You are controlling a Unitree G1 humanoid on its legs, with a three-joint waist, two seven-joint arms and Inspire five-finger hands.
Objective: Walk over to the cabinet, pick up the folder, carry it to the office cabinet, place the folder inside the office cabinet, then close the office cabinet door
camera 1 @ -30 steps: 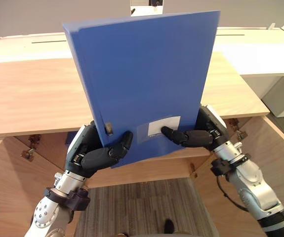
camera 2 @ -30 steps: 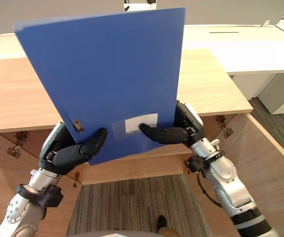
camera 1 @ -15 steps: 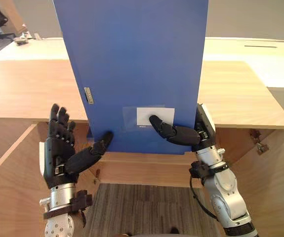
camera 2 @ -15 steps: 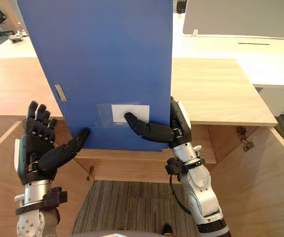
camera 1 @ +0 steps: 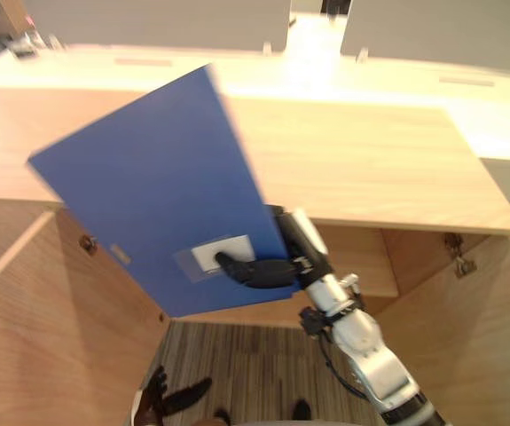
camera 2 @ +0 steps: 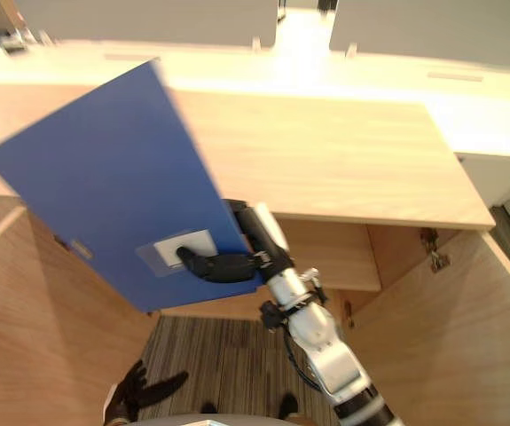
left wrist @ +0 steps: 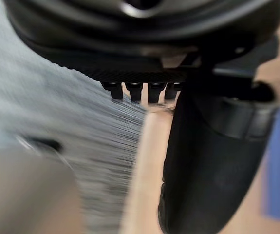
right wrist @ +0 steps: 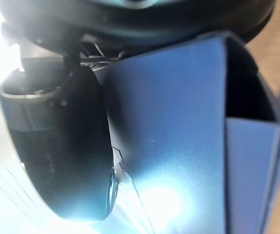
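One hand, the right hand [camera 1: 256, 270], pinches the blue folder [camera 1: 148, 204], tilted toward 10 o'clock before the wooden cabinet [camera 1: 370, 169]; the left hand [camera 1: 159, 399], at 7 o'clock, hangs spread and empty.

My right arm [camera 1: 361, 351] reaches up and forward from the near right, wrist angled towards the left. The right hand [camera 1: 277, 269] is clamped on the edge of the folder [camera 1: 148, 195]: thumb flat across its near face, fingers tucked behind it where I can't see them. My left hand [camera 1: 159, 401] hangs low on the near left, fingers [left wrist: 136, 90] straight and spread, thumb sticking out to the right.
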